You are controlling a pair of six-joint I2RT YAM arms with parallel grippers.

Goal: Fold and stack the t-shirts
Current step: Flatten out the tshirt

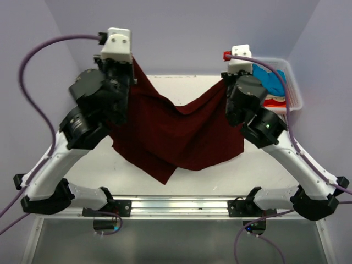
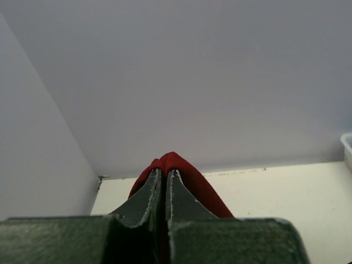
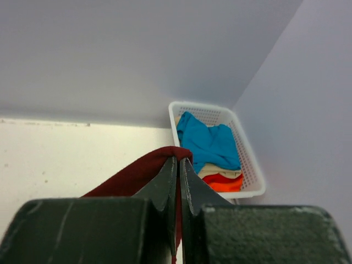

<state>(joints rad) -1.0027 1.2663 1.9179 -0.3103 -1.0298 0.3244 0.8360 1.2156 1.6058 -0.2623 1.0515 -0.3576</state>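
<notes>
Left gripper (image 2: pixel 165 174) and right gripper (image 3: pixel 179 161), jaws clamped tight, each pinch the maroon t-shirt (image 1: pixel 176 132), hanging between them; white basket (image 1: pixel 296 88) far right.

A white slatted basket (image 3: pixel 250 168) sits at the white table's (image 1: pixel 126 176) far right corner, against lilac walls (image 1: pixel 181 33).

From above, the white plastic slatted basket (image 1: pixel 296 91) is half hidden behind the black-and-white right arm (image 1: pixel 258 118); the left wrist view cuts it to one corner at the right edge. Inside the basket, the cream cloth shirt (image 3: pixel 219 171) and orange-red cloth shirt (image 3: pixel 226 182) lie mostly buried under the bright blue cloth shirt (image 3: pixel 208 144) (only their edges show).
</notes>
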